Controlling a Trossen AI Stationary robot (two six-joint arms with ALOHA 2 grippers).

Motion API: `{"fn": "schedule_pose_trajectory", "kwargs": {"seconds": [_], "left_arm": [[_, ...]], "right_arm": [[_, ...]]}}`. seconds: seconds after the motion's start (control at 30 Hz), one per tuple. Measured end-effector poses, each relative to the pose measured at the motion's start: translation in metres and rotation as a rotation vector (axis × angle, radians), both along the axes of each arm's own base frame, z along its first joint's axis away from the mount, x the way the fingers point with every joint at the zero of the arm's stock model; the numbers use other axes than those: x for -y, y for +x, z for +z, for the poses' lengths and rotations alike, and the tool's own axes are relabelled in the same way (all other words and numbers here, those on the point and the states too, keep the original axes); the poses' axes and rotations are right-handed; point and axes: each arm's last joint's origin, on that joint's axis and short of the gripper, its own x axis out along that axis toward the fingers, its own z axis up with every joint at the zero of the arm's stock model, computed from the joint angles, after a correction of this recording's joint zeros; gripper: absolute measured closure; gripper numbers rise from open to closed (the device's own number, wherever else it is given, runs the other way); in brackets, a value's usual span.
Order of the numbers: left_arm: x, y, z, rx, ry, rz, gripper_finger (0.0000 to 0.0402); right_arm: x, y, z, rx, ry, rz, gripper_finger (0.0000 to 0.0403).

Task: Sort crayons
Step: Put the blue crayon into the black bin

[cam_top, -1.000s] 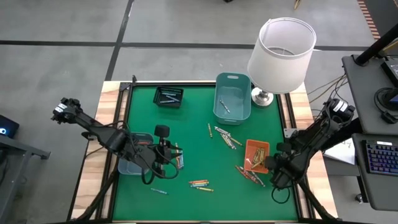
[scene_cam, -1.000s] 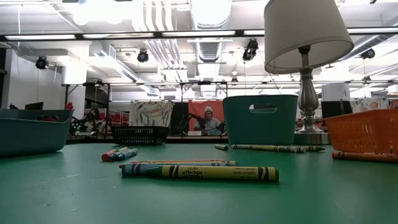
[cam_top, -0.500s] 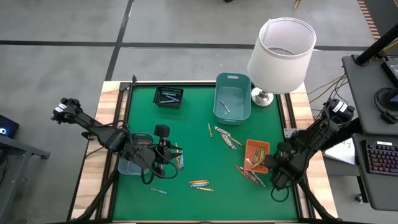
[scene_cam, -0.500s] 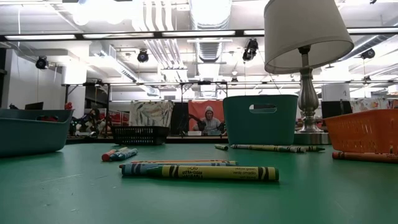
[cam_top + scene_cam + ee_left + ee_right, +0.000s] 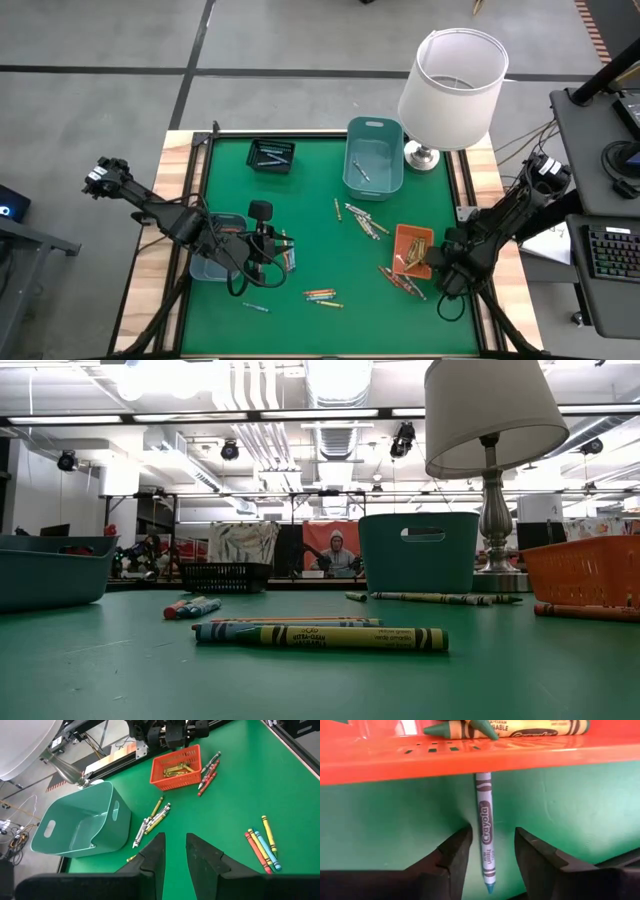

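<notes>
Crayons lie scattered on the green mat: a group (image 5: 362,220) near the middle, another (image 5: 322,296) toward the near edge, and several red ones (image 5: 400,278) beside the orange basket (image 5: 412,248). Yellowish crayons (image 5: 176,769) lie inside that basket. My right gripper (image 5: 492,832) points down, open, with its fingers on either side of a blue crayon (image 5: 485,830) that lies flat on the mat, its far end at the basket's wall (image 5: 480,755). My left gripper (image 5: 175,845) hovers over the mat's left part, slightly open with nothing between its fingers.
A teal bin (image 5: 373,158) and a black basket (image 5: 271,155) stand at the far side. A blue-grey tray (image 5: 210,262) sits under the left arm. A lamp (image 5: 452,80) stands at the far right corner. More crayons (image 5: 320,637) lie close before the low camera.
My right gripper has sunk a little toward the mat at the near side of the orange basket. The left arm has kept still.
</notes>
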Motion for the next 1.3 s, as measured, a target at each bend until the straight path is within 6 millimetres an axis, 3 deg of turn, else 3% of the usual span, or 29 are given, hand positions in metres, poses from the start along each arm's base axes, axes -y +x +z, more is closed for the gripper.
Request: {"fn": "schedule_pose_trajectory", "kwargs": {"seconds": [0.37, 0.63, 1.03, 1.2, 1.3], "left_arm": [[0.000, 0.000, 0.000, -0.002, 0.001, 0.001, 0.0342], [0.000, 0.000, 0.000, -0.001, -0.003, 0.003, 0.0342], [0.001, 0.002, 0.001, 0.027, -0.026, 0.006, 0.0342], [0.002, 0.002, -0.005, 0.029, -0.048, 0.016, 0.0342], [0.002, 0.003, -0.013, 0.031, -0.055, 0.019, 0.0342]], "right_arm": [[-0.001, 0.000, 0.000, 0.004, 0.052, 0.013, 0.0385], [-0.004, 0.000, 0.013, -0.016, 0.099, -0.033, 0.0393], [-0.029, 0.012, 0.071, -0.100, 0.342, -0.134, 0.0394], [-0.043, 0.025, 0.101, 0.026, 0.435, -0.126, 0.0394], [-0.050, 0.038, 0.120, 0.242, 0.431, -0.074, 0.0394]]}}
